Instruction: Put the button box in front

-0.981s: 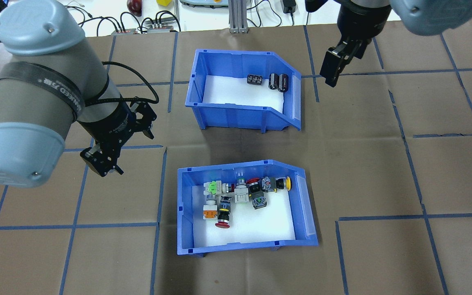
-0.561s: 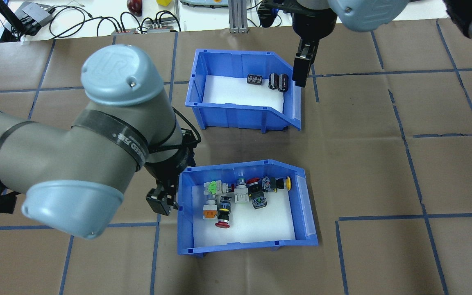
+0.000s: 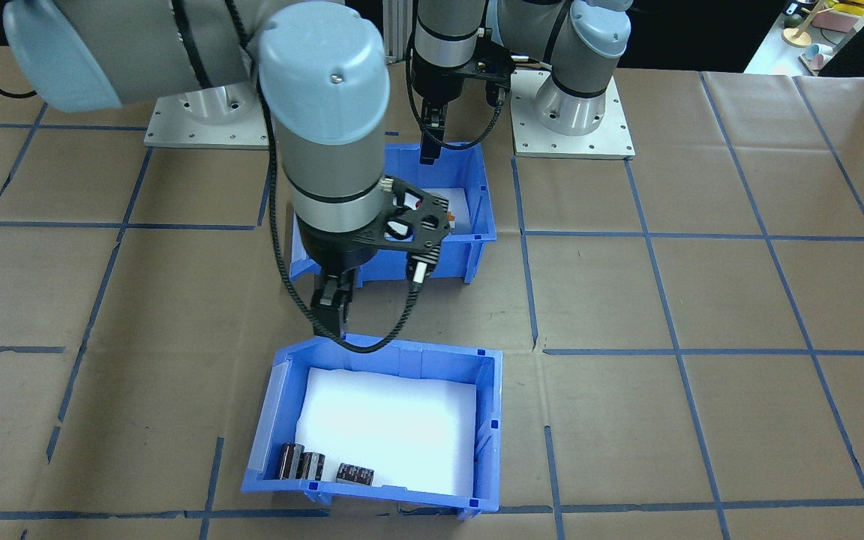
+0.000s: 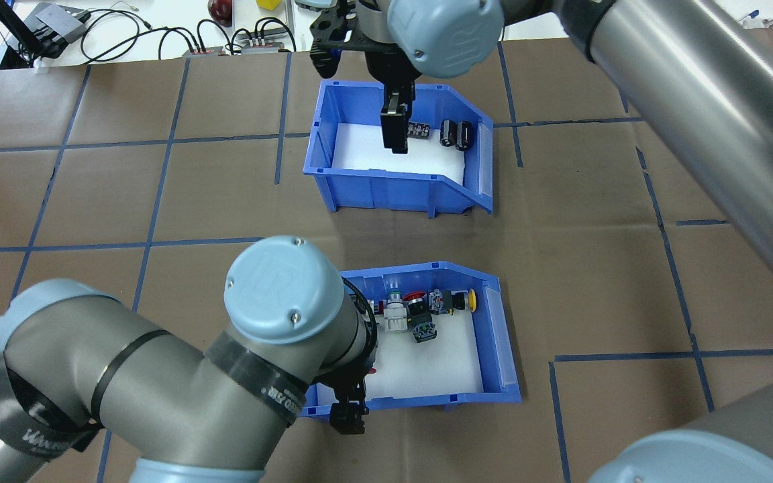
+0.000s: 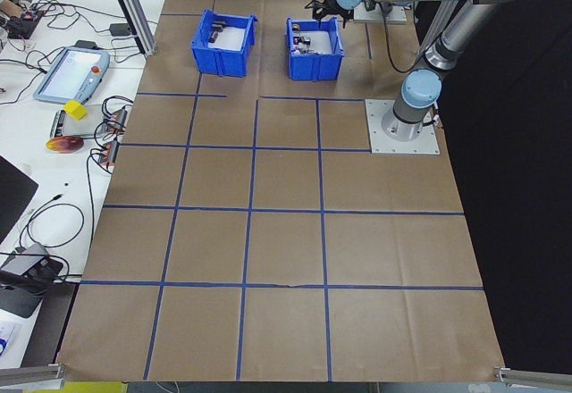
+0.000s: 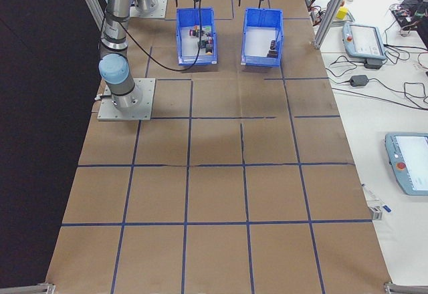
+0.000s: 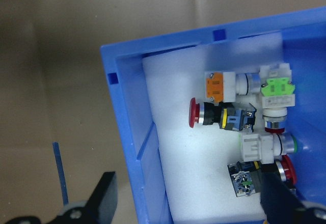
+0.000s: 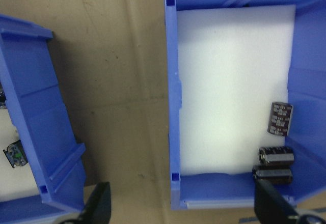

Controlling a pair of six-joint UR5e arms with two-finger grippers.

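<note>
On the brown-papered table (image 4: 594, 268), two blue bins sit one behind the other, apart, with a strip of bare paper between them. Nearer the robot's base is the button box (image 4: 420, 401), its sloped front turned toward the robot's right. Its white foam liner (image 4: 427, 372) carries a cluster of push-button switches gathered toward the far wall. Among them are a red mushroom-head switch (image 7: 195, 113), an orange one (image 7: 215, 86), a green one (image 7: 275, 89) and, by the sloped end, a yellow one (image 4: 472, 300).

Farther from the robot stands the second bin (image 4: 386, 184), also foam-lined, with a few dark cylinders (image 4: 457, 134) lying near its sloped end.

The left gripper (image 4: 349, 419) points down at the button box's wall nearest the robot. The left arm's wrist covers the box's left part in the overhead view. From the wrist camera its jaws stand wide and hold nothing. They straddle that blue wall: one finger (image 7: 104, 198) is outside over the paper, the other inside over the foam beside the switches. Whether either pad touches the plastic cannot be told.

The right gripper (image 4: 394, 134) reaches across to the second bin. Its jaws are likewise wide and empty — one finger (image 8: 99, 206) hangs over the gap between the bins, the other (image 8: 270, 203) over the bin's interior near the cylinders. That bin's wall facing the button box runs between them.
</note>
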